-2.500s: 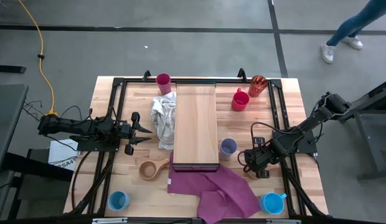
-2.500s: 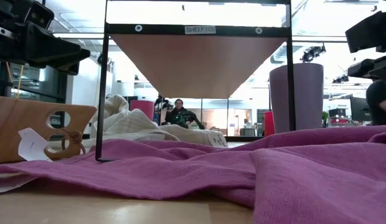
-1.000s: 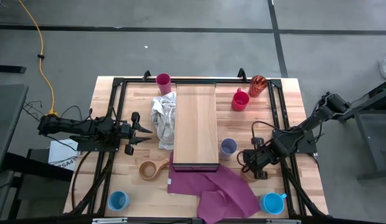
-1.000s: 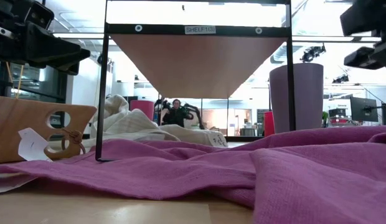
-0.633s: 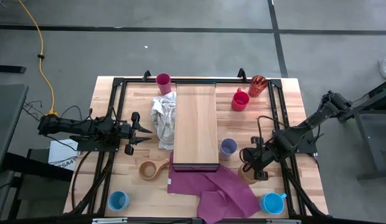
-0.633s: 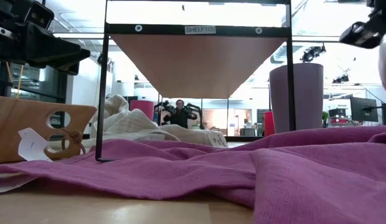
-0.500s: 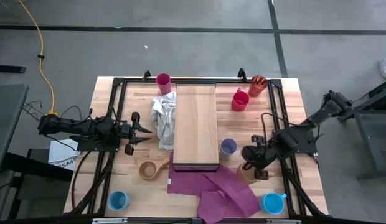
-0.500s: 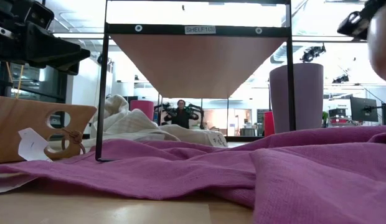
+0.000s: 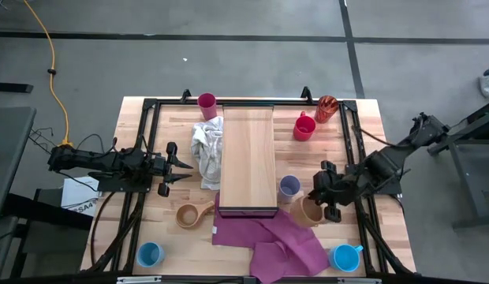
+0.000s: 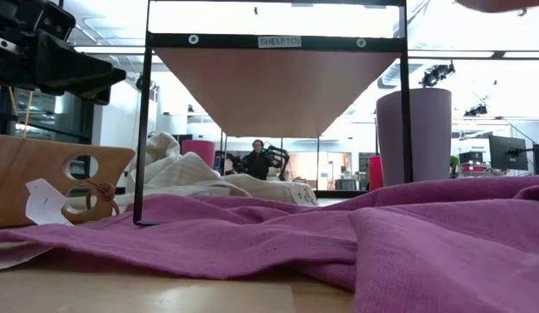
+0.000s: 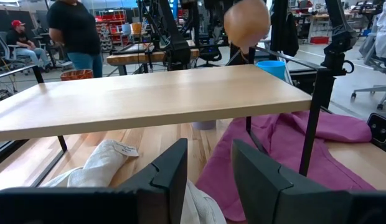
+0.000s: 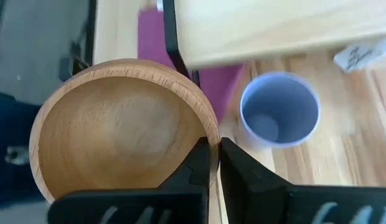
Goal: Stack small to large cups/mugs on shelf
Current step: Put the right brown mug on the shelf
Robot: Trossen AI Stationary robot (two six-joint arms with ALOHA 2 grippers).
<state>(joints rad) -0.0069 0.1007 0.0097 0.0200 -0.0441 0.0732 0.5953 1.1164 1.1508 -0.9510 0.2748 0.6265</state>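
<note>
My right gripper [image 9: 322, 207] is shut on a tan wooden cup [image 9: 310, 211], which hangs in the air right of the shelf's near end. The same cup [image 11: 246, 22] shows above shelf height in the left wrist view. The shelf [image 9: 248, 158] is a long light-wood plank on a dark frame. A lavender tumbler [image 9: 289, 186] stands beside it. A second wooden cup [image 9: 193, 213] lies left of the shelf. My left gripper [image 9: 185, 170] waits open at the table's left. My right gripper holds the wooden cup by its rim [image 12: 208, 135] on the side nearest the wrist. One finger [image 12: 193, 171] sits on the inner side of the wall and the other outside. The fingers slant down from the table's right. The cup hangs clear of the table.
A purple cloth [image 9: 268, 237] lies at the shelf's near end, a white cloth [image 9: 205, 150] on its left. Red mug [image 9: 304, 127], orange-red tumbler [image 9: 326, 108] and magenta tumbler [image 9: 207, 102] stand at the far side, with blue mugs [image 9: 150, 254] [image 9: 345, 257] near the front corners.
My right gripper has risen with the wooden cup and tipped its fingers to a flatter slant. The cup, partly hidden under the gripper a second ago, is lifted clear of the table and has come into fuller view beside the shelf's near end.
</note>
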